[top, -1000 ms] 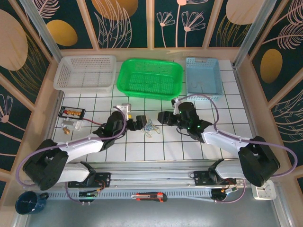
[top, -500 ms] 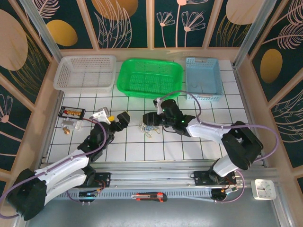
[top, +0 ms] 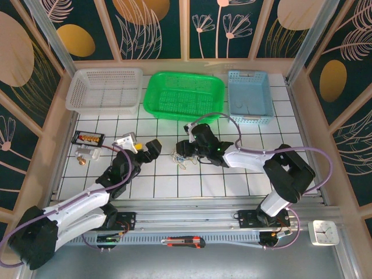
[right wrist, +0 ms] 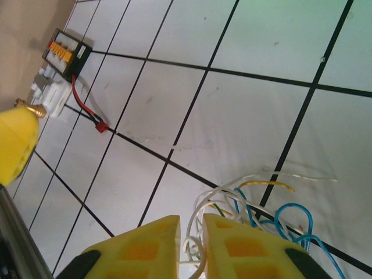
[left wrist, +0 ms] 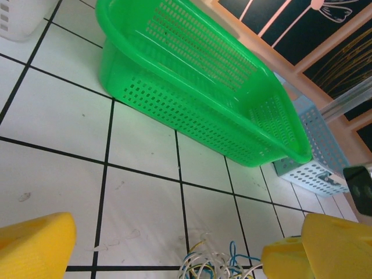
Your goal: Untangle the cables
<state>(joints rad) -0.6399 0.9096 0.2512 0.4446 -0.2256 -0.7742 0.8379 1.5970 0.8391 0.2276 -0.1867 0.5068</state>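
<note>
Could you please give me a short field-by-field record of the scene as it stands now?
cables: small blue, yellow and pale tangle lying on the tiled table, between the two grippers
left gripper: open, beside the tangle, holding nothing
right gripper: closing on a pale strand of the tangle
far edge: white basket, green basket, blue basket in a row
</note>
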